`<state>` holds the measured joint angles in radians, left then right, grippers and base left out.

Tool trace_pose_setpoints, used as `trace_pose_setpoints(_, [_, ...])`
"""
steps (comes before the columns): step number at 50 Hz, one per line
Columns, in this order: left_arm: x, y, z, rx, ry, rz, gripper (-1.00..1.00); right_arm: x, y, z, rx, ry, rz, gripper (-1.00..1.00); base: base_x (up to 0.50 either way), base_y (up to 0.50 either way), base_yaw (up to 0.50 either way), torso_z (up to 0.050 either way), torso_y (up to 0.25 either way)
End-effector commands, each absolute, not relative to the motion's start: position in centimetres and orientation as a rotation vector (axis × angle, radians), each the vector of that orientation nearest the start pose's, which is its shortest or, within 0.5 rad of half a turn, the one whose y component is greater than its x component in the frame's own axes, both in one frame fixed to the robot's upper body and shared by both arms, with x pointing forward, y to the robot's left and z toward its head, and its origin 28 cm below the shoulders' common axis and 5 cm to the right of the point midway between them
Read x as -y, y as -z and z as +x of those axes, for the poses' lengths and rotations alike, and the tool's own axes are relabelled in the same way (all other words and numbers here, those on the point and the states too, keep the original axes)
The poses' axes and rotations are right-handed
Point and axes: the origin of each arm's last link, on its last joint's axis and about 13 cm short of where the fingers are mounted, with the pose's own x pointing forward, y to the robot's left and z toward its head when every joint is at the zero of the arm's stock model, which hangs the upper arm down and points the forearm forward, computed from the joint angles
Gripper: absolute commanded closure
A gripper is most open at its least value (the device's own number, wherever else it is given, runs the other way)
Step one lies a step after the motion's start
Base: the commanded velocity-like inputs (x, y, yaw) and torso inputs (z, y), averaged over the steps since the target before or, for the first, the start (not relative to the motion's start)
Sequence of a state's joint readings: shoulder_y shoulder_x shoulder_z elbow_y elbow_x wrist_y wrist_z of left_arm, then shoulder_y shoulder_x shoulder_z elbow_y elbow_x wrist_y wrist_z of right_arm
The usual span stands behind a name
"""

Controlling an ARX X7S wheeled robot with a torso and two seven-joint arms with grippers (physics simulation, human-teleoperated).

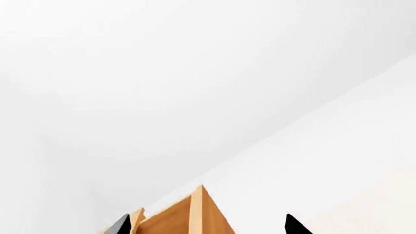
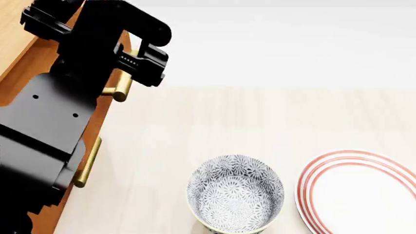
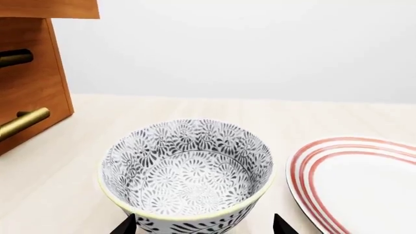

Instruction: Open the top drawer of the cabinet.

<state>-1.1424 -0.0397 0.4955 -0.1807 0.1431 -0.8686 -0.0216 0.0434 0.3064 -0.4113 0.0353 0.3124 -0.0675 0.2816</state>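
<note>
Although the left gripper (image 2: 133, 63) had reached the cabinet (image 2: 19, 44) at the left edge of the head view, the pull itself looked barely begun or not begun at all. The gripper sat right at a brass bar handle (image 2: 122, 88), its black body hiding the contact, so I could not tell whether the fingers were clamped on it or loose. In the left wrist view two dark fingertips stood apart with a wooden corner, apparently of the top drawer (image 1: 195, 214), between them. How far that drawer had come out could not be judged. What seemed left: confirm the grip and draw the drawer clear.

The right gripper (image 3: 204, 225) hovered spread wide just in front of the patterned bowl (image 3: 187, 170), holding nothing.

Counted: one cabinet, two brass handles visible in the head view, the second (image 2: 87, 163) lower down; one bowl; one red-ringed plate (image 2: 364, 190); all resting on the pale wooden table (image 2: 260, 117).
</note>
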Motion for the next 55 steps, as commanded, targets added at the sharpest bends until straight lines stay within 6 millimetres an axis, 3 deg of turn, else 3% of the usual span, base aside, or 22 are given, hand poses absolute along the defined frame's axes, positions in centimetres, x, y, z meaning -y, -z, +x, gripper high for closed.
trace_pose_setpoints(1, [-15.6,-27.6,36.9,0.094,0.068,0.424,-1.00,9.2,-0.7,20.4,-0.040,-0.097,-0.005,-1.00,0.00,0.00,0.00,0.000,0.000])
trace_pose_setpoints(13, [-17.0,-27.3,38.2,0.040,-0.011,0.367,-1.00,9.2,-0.8,20.6,-0.042,-0.088,-0.004,-1.00,0.00,0.00,0.00,0.000,0.000])
trace_pose_setpoints(39, [-16.8,-26.1,38.5,-0.104,0.027,0.269,-1.00,9.2,-0.7,20.5,-0.050,-0.090,-0.008,-1.00,0.00,0.00,0.00,0.000,0.000])
trace_pose_setpoints(55, [-16.7,-27.9,38.7,-0.179,0.027,0.105,-1.00,9.2,-0.6,20.5,-0.059,-0.092,-0.011,-1.00,0.00,0.00,0.00,0.000,0.000])
